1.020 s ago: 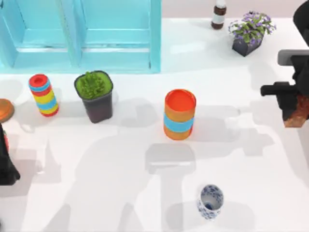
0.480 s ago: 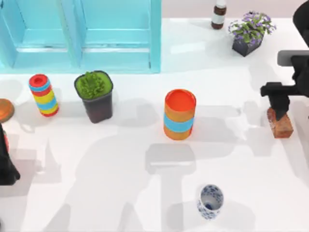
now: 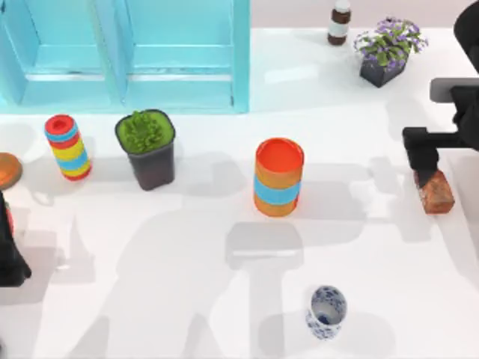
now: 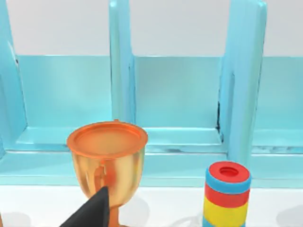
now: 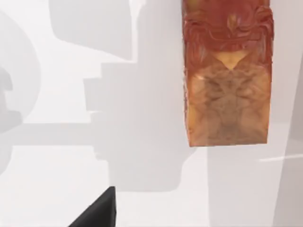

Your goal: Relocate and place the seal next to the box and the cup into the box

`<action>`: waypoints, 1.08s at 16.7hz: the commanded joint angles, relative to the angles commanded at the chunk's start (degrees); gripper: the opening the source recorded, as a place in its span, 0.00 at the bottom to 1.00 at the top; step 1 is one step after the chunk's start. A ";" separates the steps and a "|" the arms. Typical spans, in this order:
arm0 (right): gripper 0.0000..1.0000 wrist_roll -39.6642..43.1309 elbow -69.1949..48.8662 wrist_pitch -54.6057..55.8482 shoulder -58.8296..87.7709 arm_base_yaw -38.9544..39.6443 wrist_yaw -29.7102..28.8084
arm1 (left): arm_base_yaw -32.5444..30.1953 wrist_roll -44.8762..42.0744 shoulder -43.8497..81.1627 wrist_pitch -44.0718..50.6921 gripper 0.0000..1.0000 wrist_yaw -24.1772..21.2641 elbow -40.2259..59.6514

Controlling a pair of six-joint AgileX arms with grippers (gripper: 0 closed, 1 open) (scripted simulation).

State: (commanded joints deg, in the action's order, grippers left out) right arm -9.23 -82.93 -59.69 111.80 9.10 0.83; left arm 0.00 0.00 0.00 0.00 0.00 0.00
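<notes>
Hovering over the far right of the worktop (image 3: 187, 262), the right hand (image 3: 423, 158) sat just above the near end of the seal (image 3: 435, 192), well to the right of the orange cylinder with a blue band (image 3: 278, 177). The seal lay flat on the white surface, and in the right wrist view its carved reddish-brown face (image 5: 227, 71) was seen only in part, with no finger against either flank. Whether the fingers were spread or pressed together could not be told; they seemed to be clear of the block, so the seal appeared to rest under its own weight.

The turquoise box (image 3: 127, 56) stood far off to the upper left of the cylinder, so the seal was nowhere near its goal beside it. The blue-and-white cup (image 3: 326, 311) stood upright, below and slightly right of the cylinder, untouched and well apart from both hands.

The left hand (image 3: 9, 247) was parked at the left edge, far left of the cylinder, its camera facing a golden goblet (image 4: 107, 158), a striped stack of rings (image 4: 226, 193) and the box's compartments; its fingers' state could not be told.

A green plant pot (image 3: 147, 148) stood left of the cylinder; a flower planter (image 3: 388, 49) and small bottle (image 3: 339, 22) stood above and to its right.
</notes>
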 joint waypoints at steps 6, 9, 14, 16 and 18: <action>1.00 0.06 -6.36 -4.26 -0.14 -0.03 0.89 | 0.00 0.00 0.00 0.00 1.00 0.00 0.00; 1.00 0.34 -11.43 -8.56 -0.33 -0.23 0.99 | 0.00 0.00 0.00 0.00 1.00 0.00 0.00; 1.00 0.62 -17.81 -18.95 -0.79 -0.36 0.77 | 0.00 0.00 0.00 0.00 1.00 0.00 0.00; 1.00 0.40 -20.13 -21.73 -1.34 -0.23 0.25 | 0.00 0.00 0.00 0.00 1.00 0.00 0.00; 1.00 0.24 -20.66 -22.25 -1.61 -0.24 0.02 | 0.00 0.00 0.00 0.00 1.00 0.00 0.00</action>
State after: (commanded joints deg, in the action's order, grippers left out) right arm -9.00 -103.59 -81.94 110.19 8.86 0.85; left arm 0.00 0.00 0.00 0.00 0.00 0.00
